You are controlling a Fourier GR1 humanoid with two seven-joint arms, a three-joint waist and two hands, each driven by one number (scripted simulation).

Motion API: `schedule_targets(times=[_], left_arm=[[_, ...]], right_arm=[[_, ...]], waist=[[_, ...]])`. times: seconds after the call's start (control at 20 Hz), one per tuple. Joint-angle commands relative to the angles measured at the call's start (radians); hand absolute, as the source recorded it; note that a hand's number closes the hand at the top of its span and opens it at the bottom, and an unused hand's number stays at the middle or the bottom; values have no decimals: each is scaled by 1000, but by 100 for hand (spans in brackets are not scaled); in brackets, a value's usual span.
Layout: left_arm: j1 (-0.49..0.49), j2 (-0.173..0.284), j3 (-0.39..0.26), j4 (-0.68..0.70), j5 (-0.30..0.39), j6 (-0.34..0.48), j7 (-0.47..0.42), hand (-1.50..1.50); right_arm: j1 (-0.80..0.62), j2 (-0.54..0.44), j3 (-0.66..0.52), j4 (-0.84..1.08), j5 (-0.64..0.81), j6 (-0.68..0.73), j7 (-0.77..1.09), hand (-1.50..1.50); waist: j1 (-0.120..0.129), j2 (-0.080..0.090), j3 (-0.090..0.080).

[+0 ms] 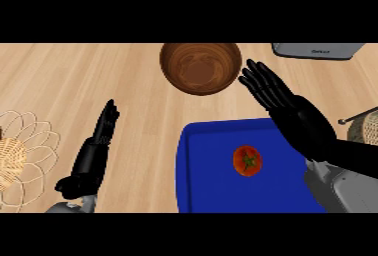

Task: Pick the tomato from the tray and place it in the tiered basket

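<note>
Overhead, light wooden counter [88,75] — blue tray [214,195], wooden bowl [201,67], wire basket [26,155]

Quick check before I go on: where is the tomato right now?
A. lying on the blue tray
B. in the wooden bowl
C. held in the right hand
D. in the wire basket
A. The tomato lies on the blue tray, apart from the right hand, which is open with straight fingers above the tray's right side.

Bright, even light on the wooden counter [88,75] — no glare, only faint shadows.
</note>
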Motion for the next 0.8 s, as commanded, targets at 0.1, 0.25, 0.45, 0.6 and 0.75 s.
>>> schedule_targets(times=[0.1,0.25,0.45,0.6,0.75], left_arm=[[-13,113,126,27,-9,22,71,0],[13,213,192,93,-49,41,84,0],[69,174,168,100,-32,51,96,0],[35,214,188,107,-13,6,128,0],[10,206,176,152,-21,-21,111,0]], right_arm=[[141,79,-64,-18,86,-253,-21,150],[271,121,-201,23,80,-428,-73,150],[435,128,-326,170,164,-694,-4,-150],[565,227,-291,78,247,-856,-71,-150],[738,240,-181,-113,353,-943,-34,-150]], waist=[[-71,-11,31],[-124,-10,35],[-177,1,28],[-147,-13,27],[-114,-12,25]])
